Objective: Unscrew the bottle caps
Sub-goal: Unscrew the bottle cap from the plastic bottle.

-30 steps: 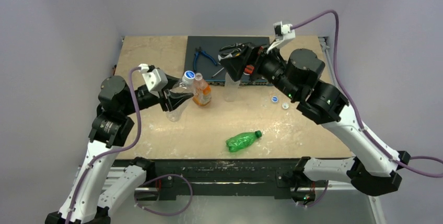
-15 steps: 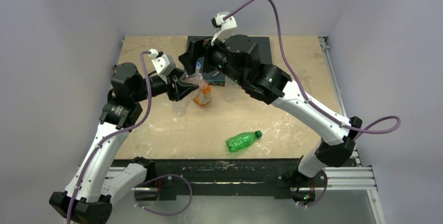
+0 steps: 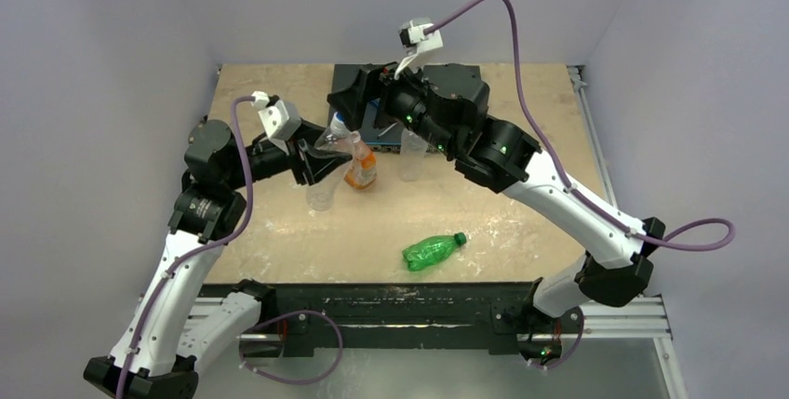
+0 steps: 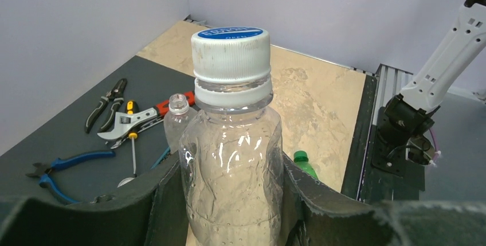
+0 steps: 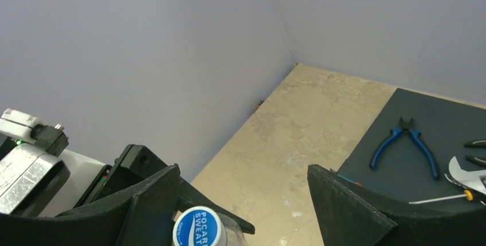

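Note:
A clear crinkled bottle (image 4: pixel 232 160) stands between the pads of my left gripper (image 4: pixel 232 197), which is shut on its body. Its bottle cap (image 4: pixel 230 51) is white with a blue top and sits screwed on. In the top view this bottle (image 3: pixel 323 162) is held tilted above the table, beside the orange-label bottle (image 3: pixel 361 168). My right gripper (image 5: pixel 243 197) hovers open over that cap (image 5: pixel 199 227), which lies low beside its left finger, apart from the pads. A capless clear bottle (image 3: pixel 412 152) stands upright. The green bottle (image 3: pixel 431 250) lies on its side, green cap (image 4: pixel 302 157) on.
A dark mat (image 3: pixel 465 78) at the back of the table carries blue pliers (image 5: pixel 410 143), a wrench (image 4: pixel 132 123) and other hand tools. The right arm (image 3: pixel 521 171) stretches across the table's right half. Walls close in the left and back sides.
My right arm has swung left from the capless bottle to over the held bottle's cap, and its jaws have narrowed a little. The left arm has raised the bottle slightly.

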Motion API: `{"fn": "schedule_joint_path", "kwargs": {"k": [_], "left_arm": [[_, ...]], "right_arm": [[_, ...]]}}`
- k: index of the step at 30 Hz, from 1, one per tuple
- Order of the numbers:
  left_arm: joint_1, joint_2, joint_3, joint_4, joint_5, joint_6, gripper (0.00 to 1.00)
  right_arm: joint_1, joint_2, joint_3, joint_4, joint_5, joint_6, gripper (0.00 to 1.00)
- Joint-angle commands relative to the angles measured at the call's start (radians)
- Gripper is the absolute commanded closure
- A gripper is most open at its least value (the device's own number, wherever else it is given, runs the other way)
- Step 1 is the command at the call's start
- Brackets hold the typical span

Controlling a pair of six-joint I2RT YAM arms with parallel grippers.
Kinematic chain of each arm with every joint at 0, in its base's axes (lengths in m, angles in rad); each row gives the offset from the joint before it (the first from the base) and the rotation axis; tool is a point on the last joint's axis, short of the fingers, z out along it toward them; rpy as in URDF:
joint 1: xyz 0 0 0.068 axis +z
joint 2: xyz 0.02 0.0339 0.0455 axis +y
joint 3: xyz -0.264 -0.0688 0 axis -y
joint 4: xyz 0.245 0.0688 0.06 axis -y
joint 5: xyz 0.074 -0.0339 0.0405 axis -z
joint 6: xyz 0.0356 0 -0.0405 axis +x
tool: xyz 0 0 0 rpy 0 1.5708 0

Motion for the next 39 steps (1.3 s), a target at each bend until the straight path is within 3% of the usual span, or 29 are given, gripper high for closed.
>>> {"fn": "schedule_joint_path", "kwargs": {"k": [1, 8, 15, 21, 30, 33, 35, 39], "left_arm": [[0.004, 0.005, 0.003, 0.053, -0.053, -0.040, 1.00], [0.004, 0.006, 0.007, 0.050, -0.057, -0.035, 1.00], [0.004, 0.022, 0.015, 0.060, -0.079, -0.043, 1.00], [0.004, 0.021, 0.024, 0.075, -0.092, -0.058, 1.00], [0.004, 0.005, 0.025, 0.050, -0.068, -0.051, 1.00], [0.004, 0.009, 0.041, 0.056, -0.012, -0.079, 1.00], [0.004, 0.012, 0.052, 0.077, 0.075, -0.126, 1.00], [0.004, 0.035, 0.058, 0.231, 0.327, -0.349, 1.00]], "right_arm": [[0.004, -0.017, -0.032, 0.060, -0.043, 0.024, 0.15], [0.019, 0.000, -0.029, 0.072, -0.086, 0.034, 0.19], [0.032, -0.006, -0.078, 0.136, -0.109, 0.065, 0.39], [0.034, 0.010, -0.057, 0.116, -0.107, 0.063, 0.43], [0.034, -0.021, -0.082, 0.145, -0.102, 0.052, 0.86], [0.034, -0.041, -0.094, 0.162, -0.166, 0.024, 0.94], [0.034, -0.091, -0.127, 0.223, -0.294, -0.034, 0.96], [0.030, -0.178, -0.177, 0.312, -0.546, -0.123, 0.97]]}}
